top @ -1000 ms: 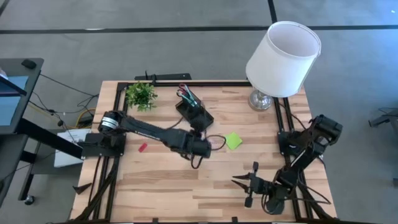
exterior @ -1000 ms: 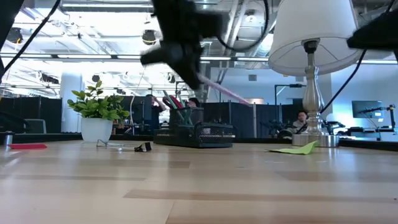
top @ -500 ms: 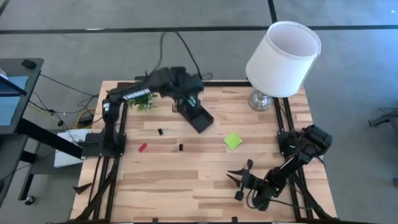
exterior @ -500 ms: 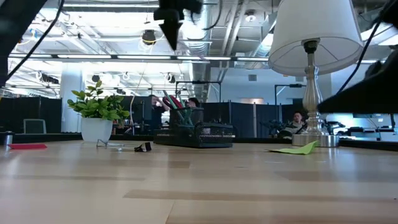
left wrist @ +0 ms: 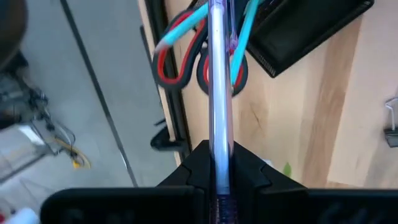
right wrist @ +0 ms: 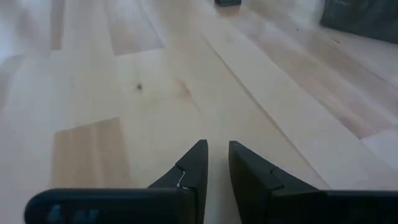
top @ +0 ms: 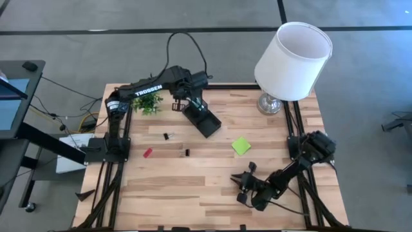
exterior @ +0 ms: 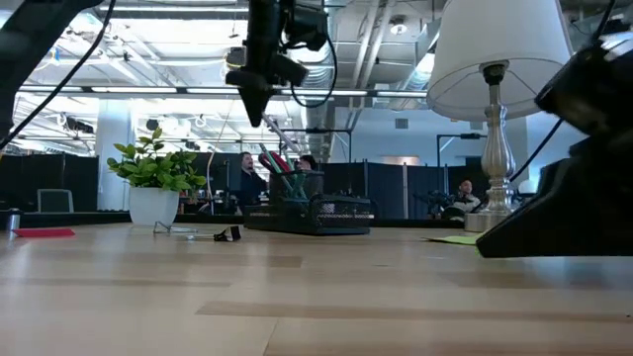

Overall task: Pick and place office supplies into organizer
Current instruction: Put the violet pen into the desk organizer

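We keep left claw (left wrist: pixel 219 163) clamped on pen (left wrist: pixel 219 74), tip aimed down at organizer (top: pixel 201 117) cup just below, beside scissors (left wrist: pixel 186 56) already inside. Right claw (right wrist: pixel 213 163) moves low over bare table (top: pixel 193 187), narrow gap, empty.

Two matte-black jointed arms, white TROSSEN lettering on the left arm (top: pixel 145 91), looping black cable (top: pixel 183 48) above.
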You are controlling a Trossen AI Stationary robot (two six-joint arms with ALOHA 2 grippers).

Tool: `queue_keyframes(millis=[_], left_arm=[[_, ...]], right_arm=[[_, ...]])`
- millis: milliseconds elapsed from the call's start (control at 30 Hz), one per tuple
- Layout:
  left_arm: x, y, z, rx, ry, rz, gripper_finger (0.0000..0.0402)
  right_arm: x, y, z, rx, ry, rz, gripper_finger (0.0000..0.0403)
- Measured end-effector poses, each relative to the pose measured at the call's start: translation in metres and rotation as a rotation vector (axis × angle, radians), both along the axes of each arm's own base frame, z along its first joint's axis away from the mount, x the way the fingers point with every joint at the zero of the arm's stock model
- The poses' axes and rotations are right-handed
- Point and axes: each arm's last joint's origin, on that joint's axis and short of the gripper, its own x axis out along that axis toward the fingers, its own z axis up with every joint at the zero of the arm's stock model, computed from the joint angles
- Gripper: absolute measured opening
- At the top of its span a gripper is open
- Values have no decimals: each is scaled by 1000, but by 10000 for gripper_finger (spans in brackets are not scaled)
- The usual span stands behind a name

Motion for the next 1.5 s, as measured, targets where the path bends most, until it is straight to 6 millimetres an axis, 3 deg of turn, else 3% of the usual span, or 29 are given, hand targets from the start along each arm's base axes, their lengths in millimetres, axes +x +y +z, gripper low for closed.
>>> queue_keyframes(millis=[400, 833, 1033, 1267, 1500], left_arm=[[8, 0, -21, -57, 86, -123, 17], [37, -5, -62, -83, 187, -276, 19], [43, -4, -67, -74, 189, -328, 22], [45, -7, -75, 22, 400, -478, 23], [52, -10, -85, 47, 450, -525, 33]], right_arm=[[19, -26, -1, -9, 10, -105, 60], [32, -51, -1, -45, 39, -184, 60], [37, -58, -1, -48, 43, -212, 60], [37, -61, -2, -53, 48, -219, 60], [37, -61, -2, -57, 53, -219, 60]])
